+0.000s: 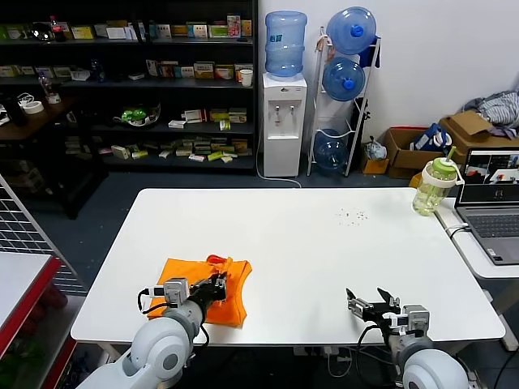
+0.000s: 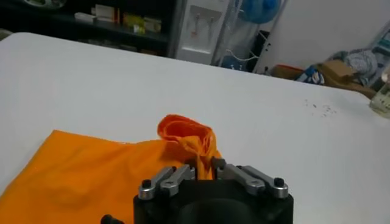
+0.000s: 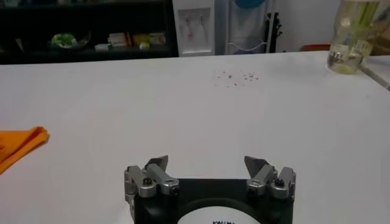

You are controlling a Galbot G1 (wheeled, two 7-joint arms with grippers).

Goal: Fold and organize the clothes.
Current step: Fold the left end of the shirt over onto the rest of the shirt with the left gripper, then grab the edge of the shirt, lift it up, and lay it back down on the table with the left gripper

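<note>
The clothes are one orange T-shirt (image 1: 182,271) lying roughly folded at the near left of the white table (image 1: 308,243). My left gripper (image 1: 219,284) sits low over the shirt's right edge. In the left wrist view its jaws (image 2: 204,164) stand narrow, with a raised fold of the orange fabric (image 2: 183,131) pinched between them. My right gripper (image 1: 366,298) rests open near the table's front right, well away from the shirt and with nothing between its fingers (image 3: 206,161). From the right wrist view only a corner of the shirt (image 3: 18,143) shows.
A green-lidded bottle (image 1: 434,186) stands at the table's far right corner, next to a laptop (image 1: 495,203) on a side desk. Small dark specks (image 1: 353,215) lie on the far middle of the table. Shelves and a water dispenser stand behind.
</note>
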